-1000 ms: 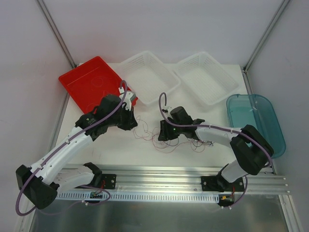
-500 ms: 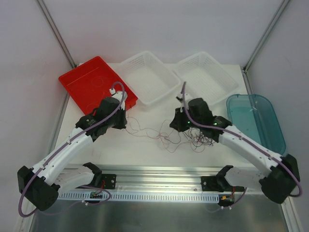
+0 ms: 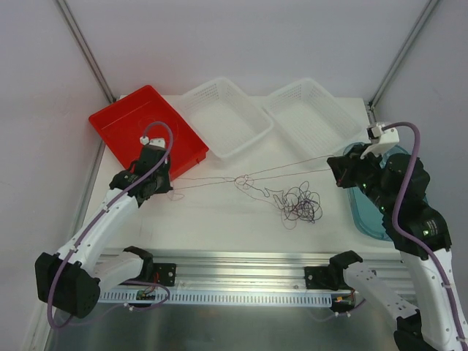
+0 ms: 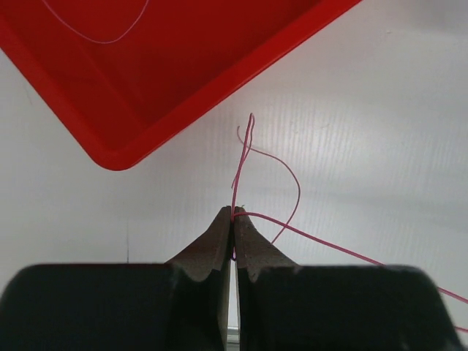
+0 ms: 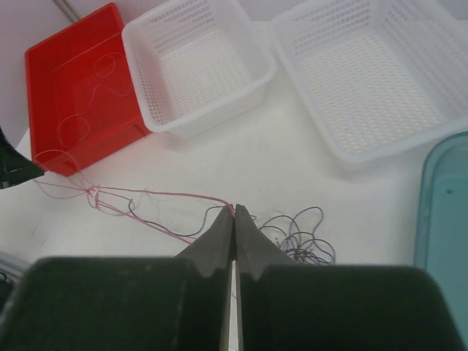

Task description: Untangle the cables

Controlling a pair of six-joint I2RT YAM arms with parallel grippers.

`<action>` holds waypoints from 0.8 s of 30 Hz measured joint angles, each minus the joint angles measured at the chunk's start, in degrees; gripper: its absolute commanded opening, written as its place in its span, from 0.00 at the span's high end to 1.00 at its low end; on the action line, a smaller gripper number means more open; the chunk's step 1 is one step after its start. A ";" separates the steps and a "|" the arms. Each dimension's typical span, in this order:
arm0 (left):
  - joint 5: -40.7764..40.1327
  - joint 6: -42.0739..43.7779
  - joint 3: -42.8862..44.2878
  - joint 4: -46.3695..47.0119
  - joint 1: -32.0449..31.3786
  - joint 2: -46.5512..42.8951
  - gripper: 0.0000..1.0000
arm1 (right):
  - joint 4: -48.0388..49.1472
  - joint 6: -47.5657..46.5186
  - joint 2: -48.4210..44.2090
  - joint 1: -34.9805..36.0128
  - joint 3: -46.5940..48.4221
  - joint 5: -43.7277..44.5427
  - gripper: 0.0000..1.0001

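Left pincer [image 4: 232, 218]: clenched on pink cable [image 4: 314, 238].
Right pincer [image 5: 234, 213]: clenched on same strand.
Risk: tension may tighten knot [image 3: 243, 179] or snap cable.

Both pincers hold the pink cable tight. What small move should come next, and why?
Probably ease the right pincer slightly toward the left pincer: the pink cable runs taut between them with a knot midway, and more pull would likely tighten it.
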 measured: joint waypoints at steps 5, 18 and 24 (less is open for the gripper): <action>-2.36 -0.83 0.00 -1.88 2.32 1.33 1.00 | -5.29 -0.72 -0.11 -1.11 3.91 5.55 0.99; 1.53 -0.76 2.69 -5.66 1.95 -1.01 1.00 | -6.73 -1.49 2.36 -1.73 0.61 4.00 0.99; 8.55 -0.35 6.58 -5.68 1.31 -5.97 1.00 | -6.19 0.83 10.03 -1.75 -14.60 1.42 0.45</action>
